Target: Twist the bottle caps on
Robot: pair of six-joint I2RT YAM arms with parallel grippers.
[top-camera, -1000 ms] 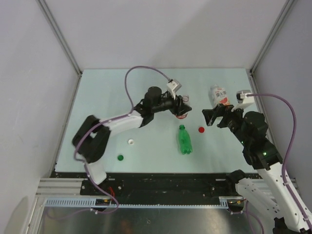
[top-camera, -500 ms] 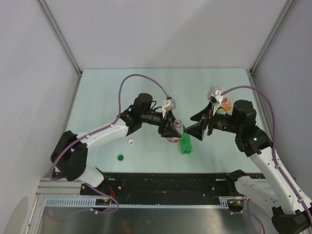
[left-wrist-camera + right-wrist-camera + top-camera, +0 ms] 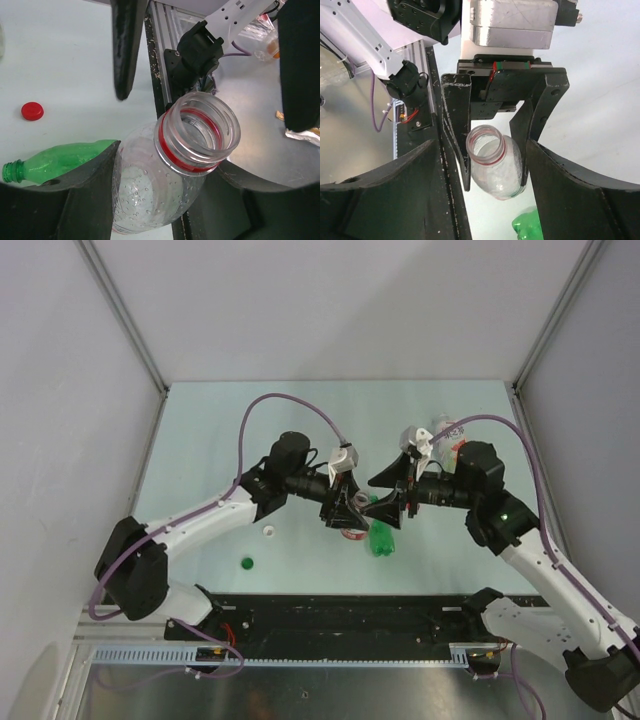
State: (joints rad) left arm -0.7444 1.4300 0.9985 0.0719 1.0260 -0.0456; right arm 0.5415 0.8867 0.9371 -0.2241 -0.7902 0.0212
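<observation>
The left jaws are closed on the body of the slim clear bottle (image 3: 165, 180), which is gripped from both sides. The right jaws are held wide apart, with the open mouth of that bottle between them. No contact with it can be made out, and nothing is carried in them.

The held bottle is seen to be clear and dimpled, beaded with droplets, with a red ring below its threaded neck and no cap fitted. It is held tilted just beside the green bottle (image 3: 380, 538), on its left and slightly beyond. Whether its base rests on the worktop (image 3: 200, 440) cannot be told.

The green bottle is laid on its side, uncapped. The red cap (image 3: 32, 111) is seen near the green bottle's open neck, apart from it. The white cap (image 3: 268, 531) is placed well to the left of the green bottle, and the green cap (image 3: 247, 562) further left and nearer the front edge. The wider clear bottle (image 3: 447, 428) is found beyond the green bottle to the right, partly hidden behind the right arm (image 3: 500, 525).

The worktop is pale mint green and matt. It is enclosed on three sides by plain pale walls (image 3: 330, 310), with metal posts (image 3: 120, 310) at the far corners. A metal rail (image 3: 300, 655) is fixed along the front edge, and purple cables (image 3: 290, 400) are looped above both arms.
</observation>
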